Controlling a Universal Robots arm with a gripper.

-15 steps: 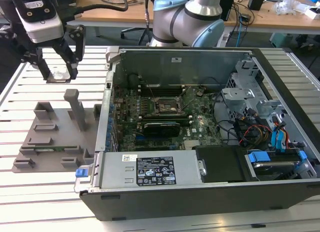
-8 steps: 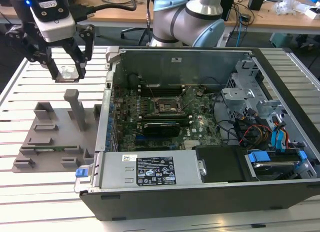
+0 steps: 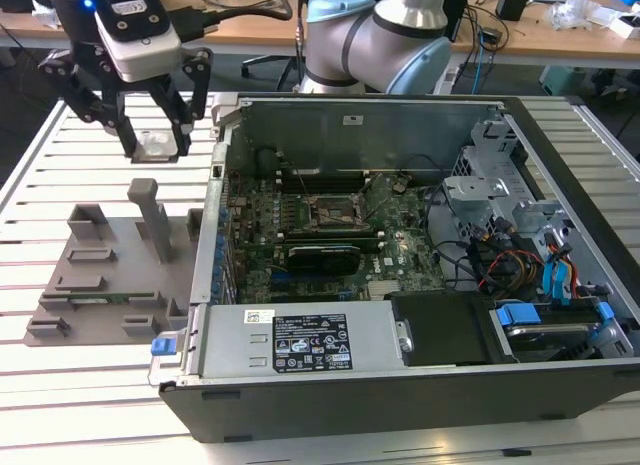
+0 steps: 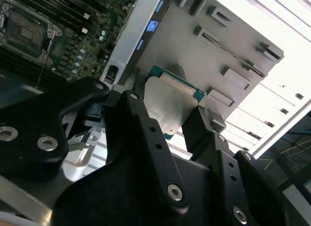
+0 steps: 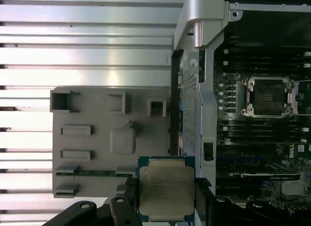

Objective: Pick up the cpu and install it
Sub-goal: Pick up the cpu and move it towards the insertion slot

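I have the claw (image 5: 166, 206) clamped on the one cpu (image 5: 166, 188). Its two black fingers (image 5: 127, 201) press opposite edges, and the silvery lid faces the first wrist view. The chip hangs in the air over the single grey holder tray (image 5: 87, 114), which lies on the slatted white counter (image 5: 87, 41). Just beside the tray stands one open computer case (image 3: 400, 400). Farther in, its motherboard's single socket (image 5: 268, 96) shows a dark, uncovered centre.
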